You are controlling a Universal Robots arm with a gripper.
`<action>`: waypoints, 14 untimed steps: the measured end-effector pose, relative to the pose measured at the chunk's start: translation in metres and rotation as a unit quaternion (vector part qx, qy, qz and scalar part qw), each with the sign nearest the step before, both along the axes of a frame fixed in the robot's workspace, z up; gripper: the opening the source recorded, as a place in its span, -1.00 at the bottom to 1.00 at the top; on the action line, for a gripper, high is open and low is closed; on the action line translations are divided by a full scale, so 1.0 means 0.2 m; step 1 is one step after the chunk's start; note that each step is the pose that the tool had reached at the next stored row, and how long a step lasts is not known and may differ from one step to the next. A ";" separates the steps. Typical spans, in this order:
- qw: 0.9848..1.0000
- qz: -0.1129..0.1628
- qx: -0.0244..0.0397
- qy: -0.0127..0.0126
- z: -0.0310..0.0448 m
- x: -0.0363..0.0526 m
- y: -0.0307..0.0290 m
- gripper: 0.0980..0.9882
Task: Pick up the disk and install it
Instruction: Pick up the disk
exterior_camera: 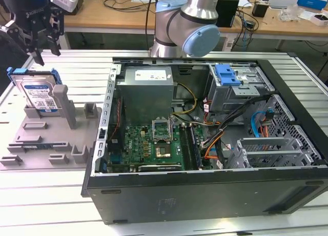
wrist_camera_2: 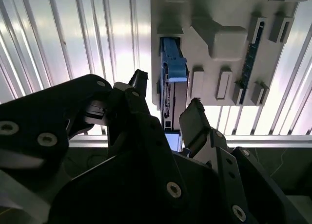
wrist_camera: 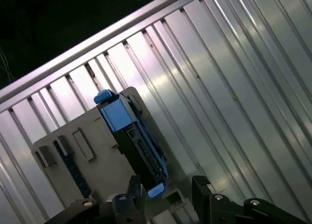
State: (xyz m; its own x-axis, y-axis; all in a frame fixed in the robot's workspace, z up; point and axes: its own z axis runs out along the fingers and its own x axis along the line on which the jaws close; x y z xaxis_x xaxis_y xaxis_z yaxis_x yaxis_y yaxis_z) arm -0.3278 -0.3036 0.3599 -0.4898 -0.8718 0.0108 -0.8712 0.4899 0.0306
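The disk (exterior_camera: 39, 92), a silver drive with a white-and-blue label in a blue carrier frame, stands on edge in a grey holder (exterior_camera: 46, 138) at the exterior view's left. My gripper (exterior_camera: 46, 54) hangs just above its top edge, open, holding nothing. In the second wrist view the disk's blue edge (wrist_camera_2: 174, 70) runs between the two black fingers (wrist_camera_2: 195, 119) of the gripper (wrist_camera_2: 165, 104). In the first wrist view the disk (wrist_camera: 139, 139) sits ahead of the gripper (wrist_camera: 168, 190), whose jaws stand apart on either side of its line.
An open computer case (exterior_camera: 205, 190) lies on the ribbed metal table (exterior_camera: 77, 66), with a motherboard, a grey power-supply box (exterior_camera: 146, 90) and a drive cage with a blue latch (exterior_camera: 228, 74). The arm's base (exterior_camera: 184, 25) stands behind the case. The grey holder has several upright posts.
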 end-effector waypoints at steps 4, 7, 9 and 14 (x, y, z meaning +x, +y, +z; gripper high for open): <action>0.999 0.042 -0.001 -0.008 -0.003 0.000 0.000 0.00; 0.998 0.069 -0.001 -0.012 -0.006 0.000 0.000 0.00; 0.996 0.085 -0.001 -0.015 -0.007 0.000 0.000 0.00; 0.989 0.144 -0.001 -0.026 -0.011 0.000 0.000 0.00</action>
State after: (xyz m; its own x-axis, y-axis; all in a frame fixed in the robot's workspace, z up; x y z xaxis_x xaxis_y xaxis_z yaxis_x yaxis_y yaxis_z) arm -0.3279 -0.3036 0.3578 -0.2207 -0.9753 -0.0053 -0.9751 0.2208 -0.0187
